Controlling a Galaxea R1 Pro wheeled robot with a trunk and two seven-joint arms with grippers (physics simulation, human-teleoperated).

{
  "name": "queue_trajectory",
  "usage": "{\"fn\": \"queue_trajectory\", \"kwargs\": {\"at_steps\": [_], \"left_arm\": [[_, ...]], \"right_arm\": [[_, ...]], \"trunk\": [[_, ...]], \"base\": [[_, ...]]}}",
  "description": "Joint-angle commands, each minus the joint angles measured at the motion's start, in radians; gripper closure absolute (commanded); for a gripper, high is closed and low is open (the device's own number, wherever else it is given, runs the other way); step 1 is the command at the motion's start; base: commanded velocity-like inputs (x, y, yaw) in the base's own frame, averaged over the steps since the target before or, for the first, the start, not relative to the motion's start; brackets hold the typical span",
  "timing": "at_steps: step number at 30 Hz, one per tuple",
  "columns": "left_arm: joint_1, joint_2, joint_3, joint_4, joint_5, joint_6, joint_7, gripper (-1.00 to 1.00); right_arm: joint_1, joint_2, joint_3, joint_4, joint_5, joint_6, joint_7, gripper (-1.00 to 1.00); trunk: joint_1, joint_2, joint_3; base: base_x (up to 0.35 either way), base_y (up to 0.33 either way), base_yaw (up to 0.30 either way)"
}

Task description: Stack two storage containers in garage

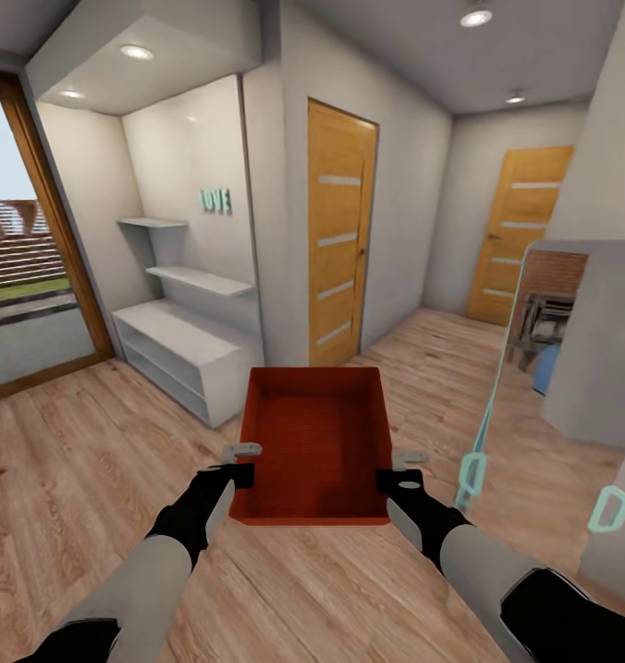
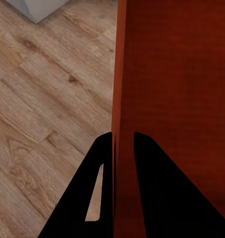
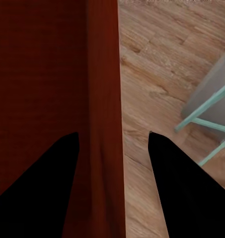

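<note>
One orange-red storage container (image 1: 317, 442) hangs level above the light wood planks, straight ahead of me between both arms, open top up and nothing inside. My left gripper (image 1: 248, 463) is shut on its left wall; in the left wrist view the fingertips (image 2: 123, 136) pinch the thin rim of the container (image 2: 182, 99). My right gripper (image 1: 399, 467) sits at the right wall. In the right wrist view it (image 3: 113, 133) straddles the container wall (image 3: 102, 99) with its fingers spread wider than the wall, so it is open.
I am in a hallway with wood plank flooring (image 1: 73, 460). A white shelf unit (image 1: 188, 354) stands ahead left, next to a glass door (image 1: 27, 276). Wooden doors stand ahead (image 1: 340, 239) and far right (image 1: 524, 230). A teal-framed panel (image 1: 482, 433) and a grey wall (image 1: 597, 341) crowd the right.
</note>
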Motion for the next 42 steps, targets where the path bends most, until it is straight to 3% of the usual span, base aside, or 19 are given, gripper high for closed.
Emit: {"fn": "queue_trajectory", "kwargs": {"at_steps": [1,42], "left_arm": [[-0.001,-0.004,0.011,-0.003,0.018,0.004,0.000,1.00],[-0.002,-0.004,0.011,-0.003,0.018,0.004,0.000,1.00]], "right_arm": [[0.000,0.000,0.010,0.001,-0.001,0.006,-0.015,1.00],[0.000,0.000,0.010,0.001,-0.001,0.006,-0.015,1.00]], "trunk": [[0.001,-0.002,-0.002],[0.001,-0.002,-0.002]], "base": [[0.322,0.000,0.000],[0.322,0.000,0.000]]}}
